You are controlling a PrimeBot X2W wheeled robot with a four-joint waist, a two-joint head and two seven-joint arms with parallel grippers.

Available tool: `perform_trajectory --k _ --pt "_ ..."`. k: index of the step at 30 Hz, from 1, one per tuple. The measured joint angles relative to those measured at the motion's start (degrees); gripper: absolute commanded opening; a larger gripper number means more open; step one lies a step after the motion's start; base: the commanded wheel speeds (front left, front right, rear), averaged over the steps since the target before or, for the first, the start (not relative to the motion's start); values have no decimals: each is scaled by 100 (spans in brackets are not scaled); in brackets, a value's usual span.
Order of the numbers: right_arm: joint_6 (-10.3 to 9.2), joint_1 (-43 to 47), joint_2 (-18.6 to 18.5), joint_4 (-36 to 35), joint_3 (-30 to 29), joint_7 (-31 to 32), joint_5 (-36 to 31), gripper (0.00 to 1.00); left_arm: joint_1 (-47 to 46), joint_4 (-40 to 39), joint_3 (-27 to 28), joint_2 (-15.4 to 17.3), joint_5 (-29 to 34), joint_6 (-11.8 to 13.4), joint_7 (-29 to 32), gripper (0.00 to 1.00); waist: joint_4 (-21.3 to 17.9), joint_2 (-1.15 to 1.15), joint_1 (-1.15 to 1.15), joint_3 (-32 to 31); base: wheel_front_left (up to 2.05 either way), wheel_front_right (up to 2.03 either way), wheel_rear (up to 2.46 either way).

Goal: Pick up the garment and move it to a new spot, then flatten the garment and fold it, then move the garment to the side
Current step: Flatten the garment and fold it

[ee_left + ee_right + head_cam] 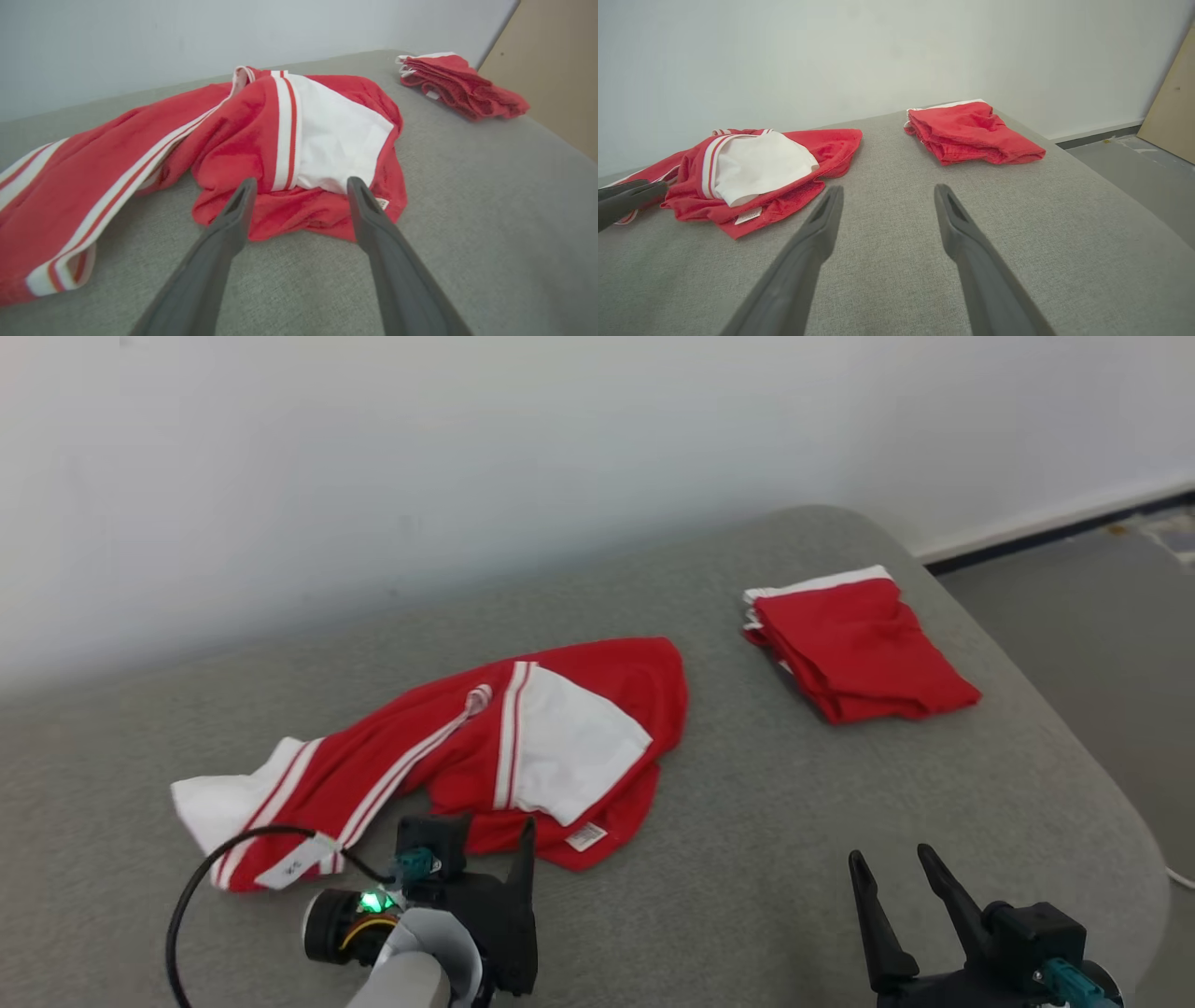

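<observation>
Grey fabric-topped bench (pixel 747 821), rounded corner; white wall (pixel 467 448) behind. Folded red-and-white cloth stack (pixel 859 649) at far right. Crumpled red garment with white panel and stripes (pixel 560 737): left of stack, well apart; long axis runs from its white cuff up toward stack. Label print unreadable. Near hem partly hidden by left hand (pixel 301 183), spread wide, empty. Right hand (pixel 889 854): nearer than stack, spread wide, empty.
</observation>
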Motion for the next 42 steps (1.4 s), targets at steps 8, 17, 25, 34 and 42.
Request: perform_trajectory --k 8,17,25,34,42 --pt "0 -104 -3 -2 -9 -87 137 100 -721 903 -9 35 275 545 -143 100 -536 0 0 353 0 0 0" --pt "0 -159 0 177 46 -154 154 100 -1088 1452 42 82 269 582 -368 31 -770 0 1 656 0 0 0" --pt "0 -206 0 209 4 -166 171 100 -1323 1505 203 63 22 475 -740 0 -625 0 0 613 0 0 0" --pt "0 -134 3 153 -13 -90 110 100 -1789 -51 370 2 -232 261 -953 0 -263 0 0 365 0 0 0" --pt "0 -58 3 148 1 -43 105 100 -2268 -1226 79 -11 -449 225 -869 0 -20 0 0 14 0 0 0"
